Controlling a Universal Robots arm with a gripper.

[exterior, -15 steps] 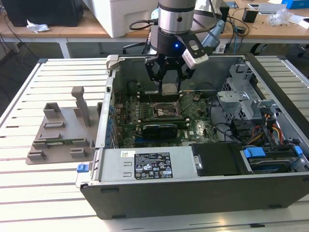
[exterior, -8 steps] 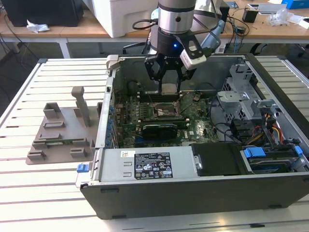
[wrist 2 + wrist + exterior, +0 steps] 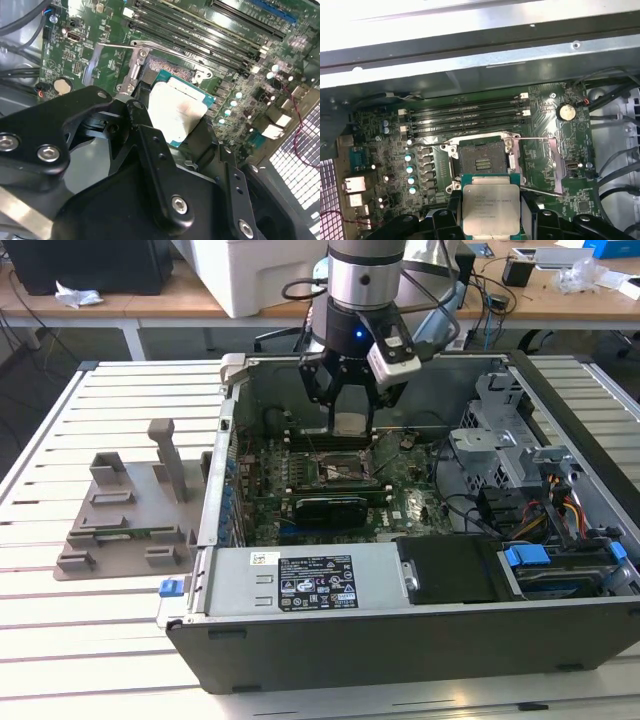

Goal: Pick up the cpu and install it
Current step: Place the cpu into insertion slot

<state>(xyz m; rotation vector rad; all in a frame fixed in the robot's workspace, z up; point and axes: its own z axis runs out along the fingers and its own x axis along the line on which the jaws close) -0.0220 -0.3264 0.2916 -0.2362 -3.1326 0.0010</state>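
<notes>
— Over the open computer case point(image 3: 400, 640) on the bench point(image 3: 120, 660), in the exterior view, where is the cpu point(image 3: 349, 423)?

— Pinched flat between the jaws, hanging above the motherboard socket point(image 3: 335, 472) and apart from it. The grey tray point(image 3: 130, 510) stands outside the case, toward the exterior view's left, well apart.

— And in the second wrist view?

— The cpu point(image 3: 175, 112) shows its silvery top, and the black fingers point(image 3: 142, 125) press on two opposite edges. Holding it by the rim, I'd judge, leaves the underside free for the socket point(image 3: 162, 67), whose pin field lies bare just past the chip.

— Is the socket open?

— In the first wrist view, yes. The retaining frame point(image 3: 553, 170) is swung aside, so the dark socket point(image 3: 482, 160) is uncovered, next to the memory slots point(image 3: 465, 117). The cpu point(image 3: 490, 207) looks level and near the socket's edge. It is not seated, and how squarely it sits over the opening I cannot tell from this angle.

— Why hold it level?

— Probably so that a flat chip meets the pins evenly rather than corner first.
</notes>
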